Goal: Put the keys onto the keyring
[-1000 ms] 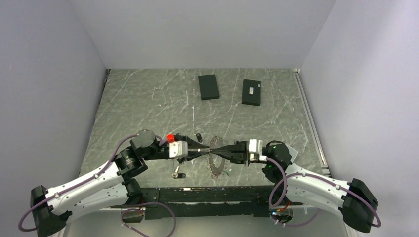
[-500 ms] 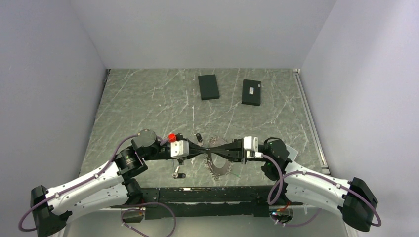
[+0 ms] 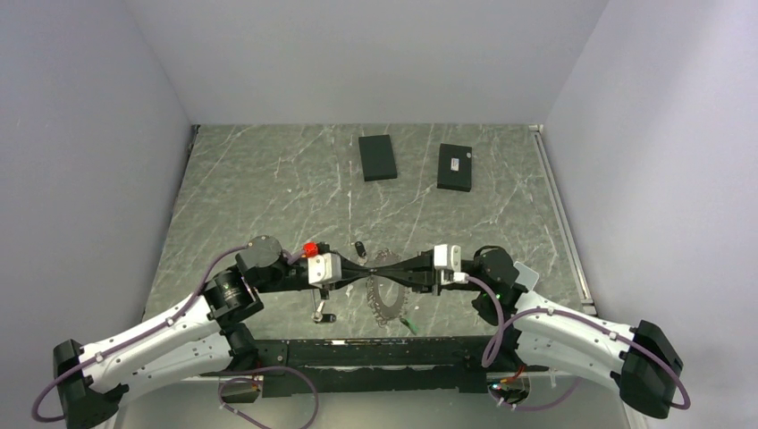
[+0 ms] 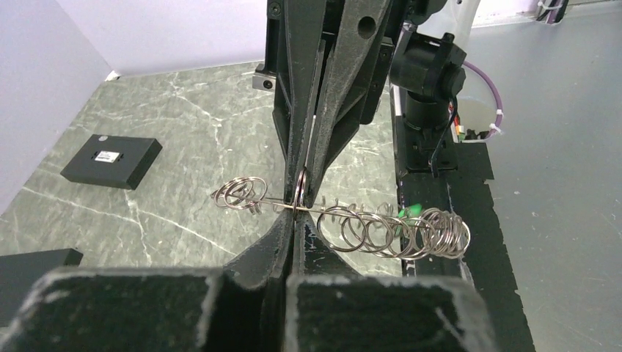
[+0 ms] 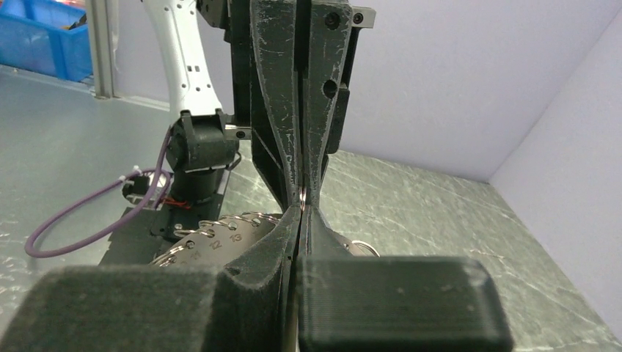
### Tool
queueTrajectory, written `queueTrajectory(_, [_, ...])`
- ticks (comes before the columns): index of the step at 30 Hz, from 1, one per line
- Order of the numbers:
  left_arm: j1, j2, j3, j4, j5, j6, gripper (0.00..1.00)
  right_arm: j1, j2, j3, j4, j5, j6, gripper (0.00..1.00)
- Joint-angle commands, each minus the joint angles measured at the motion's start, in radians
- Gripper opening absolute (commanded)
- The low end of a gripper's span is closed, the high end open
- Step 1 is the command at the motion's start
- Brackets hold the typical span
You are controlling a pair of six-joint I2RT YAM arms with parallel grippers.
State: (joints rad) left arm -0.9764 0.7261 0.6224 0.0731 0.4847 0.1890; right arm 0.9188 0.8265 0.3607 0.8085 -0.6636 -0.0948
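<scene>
Left gripper (image 3: 374,267) and right gripper (image 3: 395,267) clenched tip to tip on keyring (image 3: 386,306) far rim.
Keyring hangs tilted below the tips; keys (image 3: 359,248) on table (image 3: 268,188) just left of keyring.

The keyring (image 4: 440,236) is bare bright metal, its thin wire loops smooth and glossy. The left gripper (image 4: 293,224) and right gripper (image 5: 301,209) have fingers of matt black plastic, finely ridged, with scuffed pale grey edges. The table (image 4: 183,117) looks like grey-green veined stone, smooth with a soft sheen.
</scene>
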Motion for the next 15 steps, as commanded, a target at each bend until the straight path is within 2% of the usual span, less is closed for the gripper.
queueTrajectory(1, [-0.01,-0.017,0.008,0.127,0.027,-0.024,0.0,0.005,0.028,0.029,-0.049,-0.02,-0.008,0.0])
queueTrajectory(8, [-0.01,-0.02,0.016,0.105,0.041,-0.012,0.0,0.008,0.035,0.041,-0.086,-0.041,-0.025,0.0])
queueTrajectory(9, [-0.01,-0.017,0.022,0.086,0.035,-0.008,0.0,0.008,0.037,0.042,-0.088,-0.035,-0.022,0.04])
queueTrajectory(13, [-0.01,-0.016,0.037,0.036,0.001,0.01,0.0,0.01,0.029,0.032,-0.079,-0.007,-0.01,0.44])
queueTrajectory(15, [-0.01,-0.021,0.036,0.021,-0.027,0.014,0.0,0.011,0.017,0.029,-0.087,0.011,-0.013,0.51])
